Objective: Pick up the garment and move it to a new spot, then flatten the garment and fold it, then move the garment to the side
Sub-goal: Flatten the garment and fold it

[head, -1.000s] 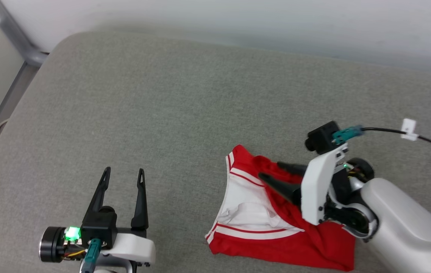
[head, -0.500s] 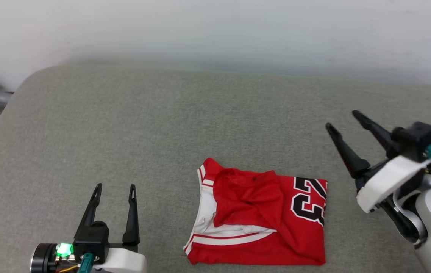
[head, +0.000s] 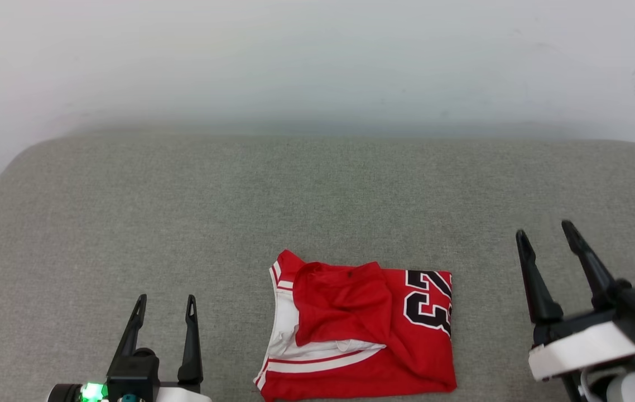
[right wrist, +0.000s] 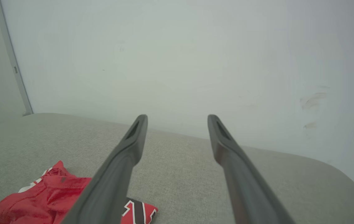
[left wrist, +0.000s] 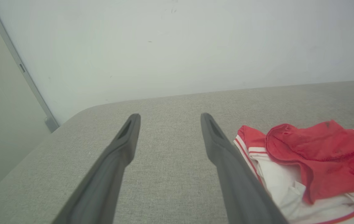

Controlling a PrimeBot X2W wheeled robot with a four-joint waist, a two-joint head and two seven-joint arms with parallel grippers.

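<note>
Red jersey-style shirt with white short sleeves and striped trim (head: 359, 329) lies on the grey cloth-covered desk with rounded corners (head: 317, 195). It sits near the front edge and between the two claws, touching neither. It is folded to a rough rectangle. A loose red flap is lumped over the white sleeve on the left half, and the black white-outlined "23" shows sideways on the right half. Judgement: the fold looks done, if untidy, and the step in hand is the last one, shifting the bundle to the side. Left claw (head: 166, 300) is at the lower left of the head view, fingers spread, nothing between them. Right claw (head: 544, 230) is at the lower right, likewise spread and empty, angled slightly leftward. Both point away from the robot toward the pale wall (head: 317, 67). The wrist views suggest both are held well above the cloth surface, with the shirt off to the inner side of each. The next move calls for one claw to swing inward and drop onto an edge of the bundle, pinching through every layer. Thin fabric, so a grip on the top layer alone would likely peel the fold open. The loose flap may also slide when dragged.
</note>
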